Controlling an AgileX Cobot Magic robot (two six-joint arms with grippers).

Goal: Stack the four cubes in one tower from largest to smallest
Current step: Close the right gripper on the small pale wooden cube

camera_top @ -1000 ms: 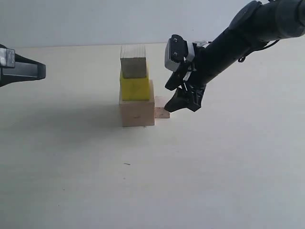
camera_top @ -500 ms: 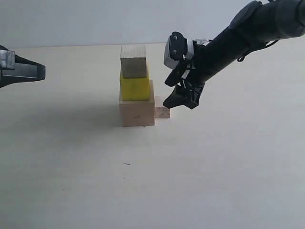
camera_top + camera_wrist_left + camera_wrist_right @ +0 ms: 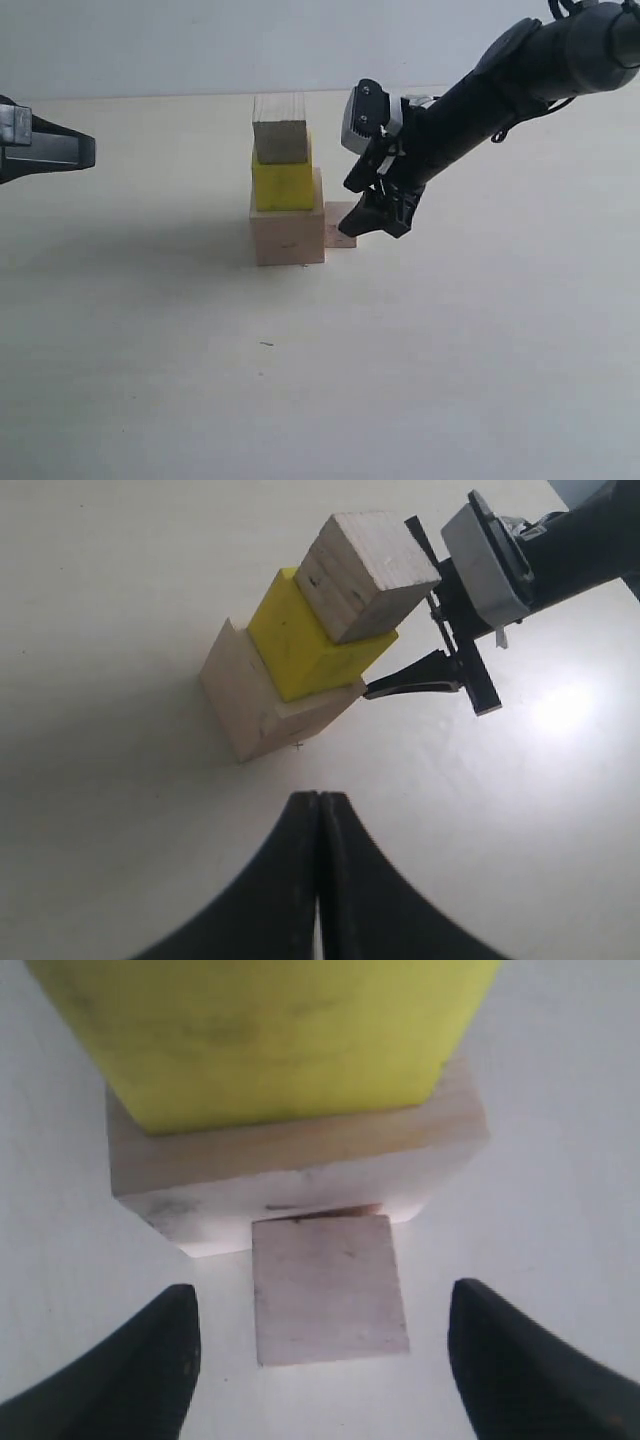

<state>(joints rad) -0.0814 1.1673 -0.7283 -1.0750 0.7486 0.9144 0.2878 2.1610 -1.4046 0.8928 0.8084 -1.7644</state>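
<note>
A column of three cubes stands mid-table: the largest pale wooden cube [image 3: 288,234] at the bottom, the yellow cube [image 3: 283,185] on it, a small wooden cube [image 3: 280,140] on top. The smallest wooden cube [image 3: 340,230] rests on the table against the right side of the bottom cube. My right gripper [image 3: 372,215] hangs open just right of and slightly above it; in the right wrist view the smallest cube [image 3: 328,1287] lies ahead of the spread fingertips [image 3: 165,1345]. My left gripper [image 3: 320,798] is shut and empty, well clear of the column [image 3: 300,650].
The pale tabletop [image 3: 400,360] stretches bare in front of and around the column. The left arm's body [image 3: 40,150] pokes in at the far left edge. The right arm [image 3: 520,70] slants down from the upper right.
The right gripper has shifted slightly left toward the smallest cube, still open. The cubes and the left arm have not moved.
</note>
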